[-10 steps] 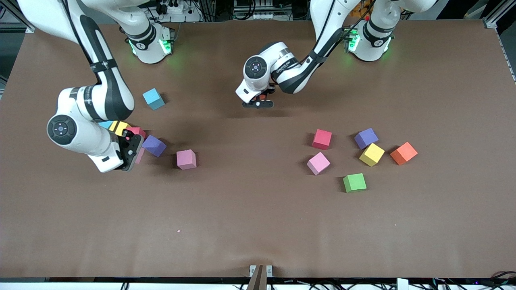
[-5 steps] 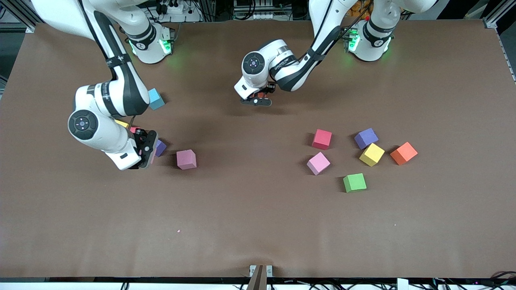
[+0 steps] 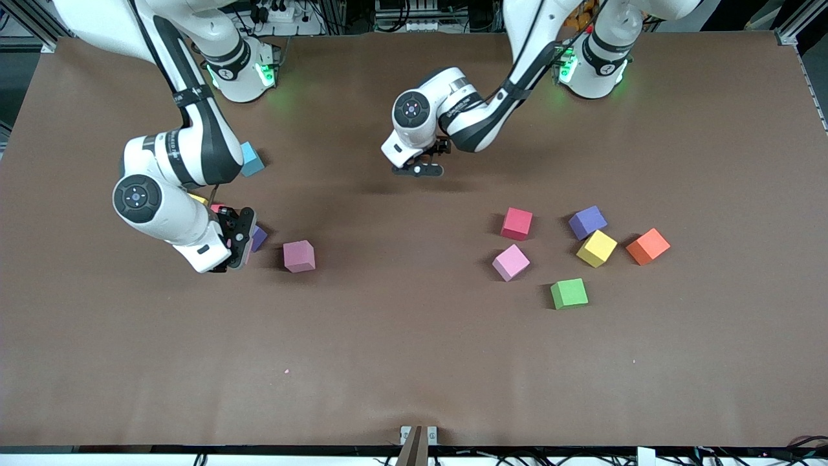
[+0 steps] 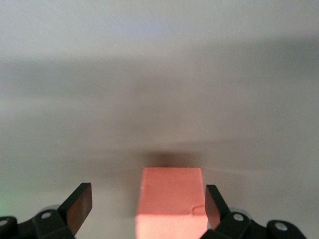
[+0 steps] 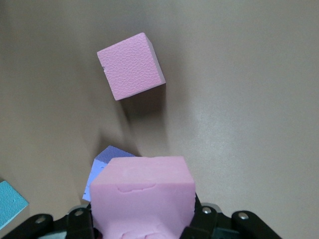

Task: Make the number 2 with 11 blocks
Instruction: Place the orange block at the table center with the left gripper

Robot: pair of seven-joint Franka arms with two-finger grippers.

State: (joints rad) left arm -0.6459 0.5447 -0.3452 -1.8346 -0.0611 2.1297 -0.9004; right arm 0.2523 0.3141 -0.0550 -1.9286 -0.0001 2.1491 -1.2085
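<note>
Between the spread left tool point(image 4: 144, 211) sits an orange block point(image 4: 170, 201); the right tool point(image 5: 144, 219) pinches a pink block point(image 5: 142, 196).

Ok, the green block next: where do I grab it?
Come straight down and pinch two opposite side faces of the green block. It sits flat, apart from the yellow block and the pink block, so all sides are free; align with its slight skew.

Premises are presenting as a robotics lab: aluminium framing point(image 3: 794, 29), power strips point(image 3: 278, 13) and cabling point(image 3: 517, 458) are bordering the brown table point(image 3: 414, 362).
</note>
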